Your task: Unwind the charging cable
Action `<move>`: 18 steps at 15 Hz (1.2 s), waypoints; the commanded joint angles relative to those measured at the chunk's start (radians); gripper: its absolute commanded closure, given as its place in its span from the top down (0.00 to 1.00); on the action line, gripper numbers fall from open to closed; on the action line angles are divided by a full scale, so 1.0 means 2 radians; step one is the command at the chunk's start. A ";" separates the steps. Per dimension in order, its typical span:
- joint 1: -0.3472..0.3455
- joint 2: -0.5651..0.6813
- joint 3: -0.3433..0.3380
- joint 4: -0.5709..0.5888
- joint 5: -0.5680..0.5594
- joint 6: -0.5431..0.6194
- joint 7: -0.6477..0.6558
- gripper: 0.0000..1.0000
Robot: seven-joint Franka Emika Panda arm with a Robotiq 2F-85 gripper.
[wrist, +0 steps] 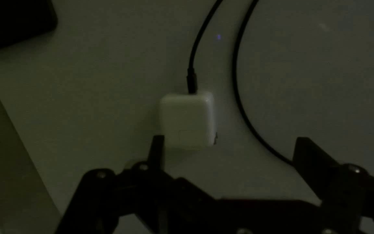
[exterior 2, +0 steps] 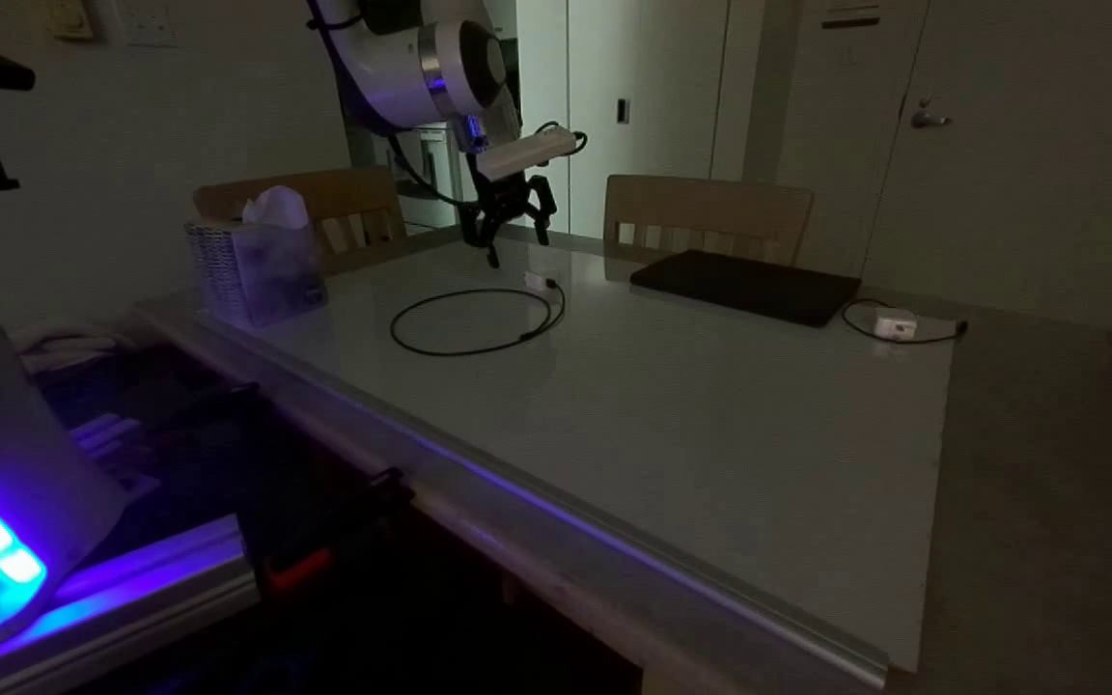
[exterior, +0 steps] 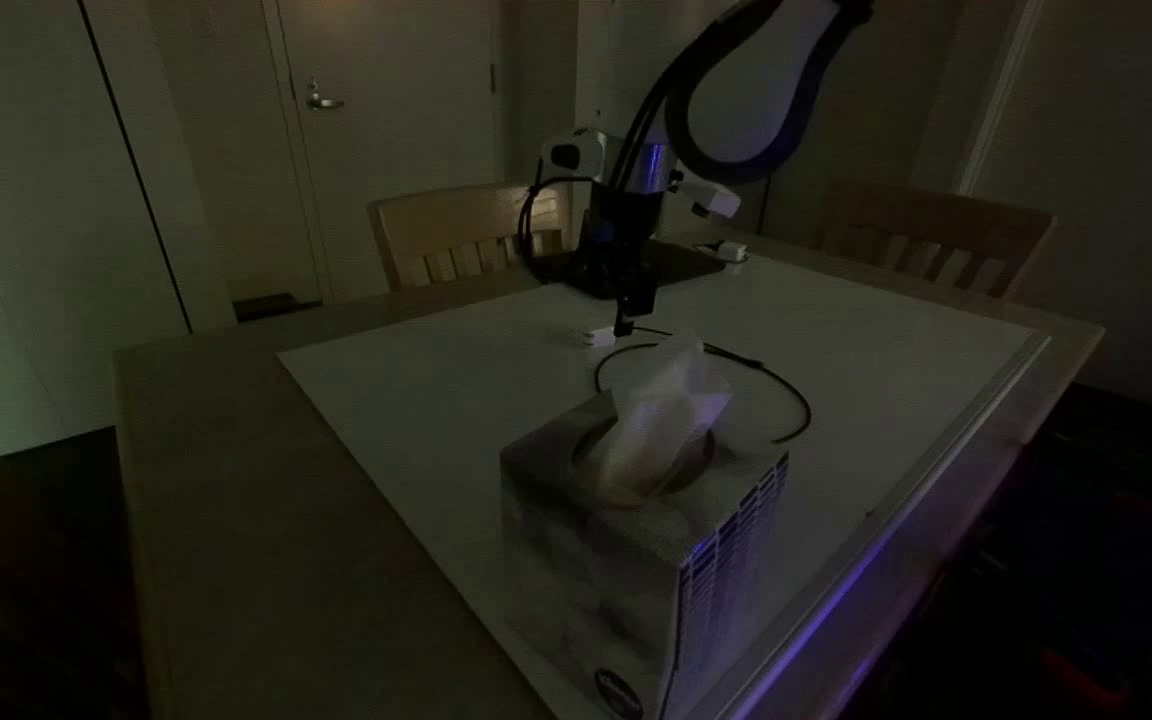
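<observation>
A white charger block lies on the white board; it shows in both exterior views (exterior: 598, 338) (exterior 2: 536, 281) and in the wrist view (wrist: 187, 120). A thin black charging cable (exterior 2: 459, 354) is plugged into it and lies in a wide loop; it also shows in the wrist view (wrist: 237, 81). In an exterior view the tissue box hides part of the cable (exterior: 801, 400). My gripper (wrist: 230, 138) is open and empty above the board, close to the charger. In the wrist view one finger overlaps the charger's corner and the other crosses in front of the cable. The gripper also shows in an exterior view (exterior 2: 519, 249).
A tissue box (exterior: 586, 570) stands on the board, also seen in an exterior view (exterior 2: 276, 270). A dark flat laptop-like object (exterior 2: 744, 285) lies near the far edge. Beside it is another white charger (exterior 2: 894, 324) with a short black cable. Chairs (exterior 2: 710, 208) surround the table. The room is dim.
</observation>
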 commanded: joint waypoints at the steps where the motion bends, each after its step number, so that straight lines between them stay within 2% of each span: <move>1: -0.025 0.017 0.008 0.012 0.007 0.033 -0.036 1.00; 10: -0.079 0.050 0.066 0.050 0.074 0.002 -0.158 1.00; 18: -0.065 0.070 0.049 0.073 0.090 -0.022 -0.164 1.00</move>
